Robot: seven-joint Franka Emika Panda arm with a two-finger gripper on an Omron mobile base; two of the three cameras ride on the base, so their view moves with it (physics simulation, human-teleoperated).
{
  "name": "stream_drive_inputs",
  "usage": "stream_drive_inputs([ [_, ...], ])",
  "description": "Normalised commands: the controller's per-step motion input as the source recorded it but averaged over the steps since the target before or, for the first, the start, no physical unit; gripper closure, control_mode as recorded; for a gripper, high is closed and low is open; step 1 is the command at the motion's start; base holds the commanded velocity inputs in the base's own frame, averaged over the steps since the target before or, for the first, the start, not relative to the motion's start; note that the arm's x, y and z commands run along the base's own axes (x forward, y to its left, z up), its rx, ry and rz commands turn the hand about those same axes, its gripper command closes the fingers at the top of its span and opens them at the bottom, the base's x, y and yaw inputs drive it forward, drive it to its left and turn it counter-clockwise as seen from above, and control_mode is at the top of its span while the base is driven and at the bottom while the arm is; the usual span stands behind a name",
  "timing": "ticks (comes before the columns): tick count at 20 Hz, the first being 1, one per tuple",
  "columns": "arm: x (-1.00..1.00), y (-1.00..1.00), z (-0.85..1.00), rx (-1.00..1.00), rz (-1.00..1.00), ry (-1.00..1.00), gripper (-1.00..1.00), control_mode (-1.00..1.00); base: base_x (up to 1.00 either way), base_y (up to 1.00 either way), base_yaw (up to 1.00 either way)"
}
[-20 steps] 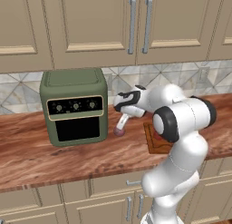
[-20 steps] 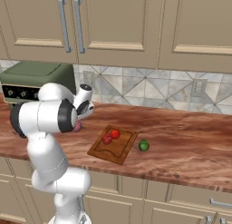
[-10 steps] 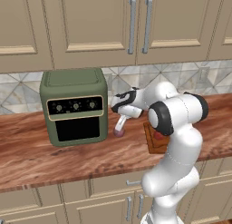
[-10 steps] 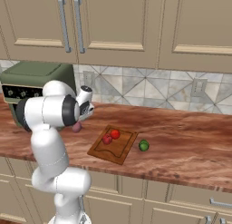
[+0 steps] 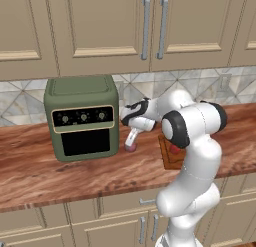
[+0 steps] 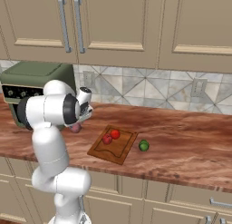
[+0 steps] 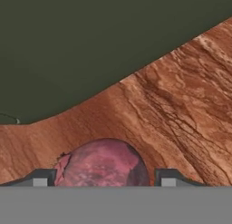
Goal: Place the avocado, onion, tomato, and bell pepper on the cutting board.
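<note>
Your gripper [image 7: 104, 180] sat low over the onion [image 7: 102, 164], at the bottom centre of the hand view. The pinkish-purple ball lay straight ahead of the hand, bracketed by the two fingertips [image 7: 41, 178], one on each side. The jaws were partly drawn in around it, but you could not tell whether the pads were touching its skin yet, so call the grip unconfirmed. Being round, the onion offered no long axis to line up with.

In the left base view the onion [image 5: 131, 147] rested on the countertop [image 5: 60, 173] at mid-frame, just right of the green oven [image 5: 82, 116]. The cutting board [image 6: 113, 144] lay to the right in the right base view, already carrying the tomato [image 6: 115, 133] and bell pepper [image 6: 107, 139], with the avocado [image 6: 143, 146] just off its right edge.
</note>
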Motion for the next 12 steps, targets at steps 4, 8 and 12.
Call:
stream_drive_inputs([
  [4,-0.17,0.00,0.01,0.00,0.00,0.00,1.00,-1.00,0.00,0.00,0.00],
  [8,-0.24,-0.08,0.41,0.00,0.00,-0.02,1.00,-1.00,0.00,0.00,0.00],
  [12,-0.41,-0.30,0.68,-0.03,0.00,-0.04,1.00,-1.00,0.00,0.00,0.00],
])
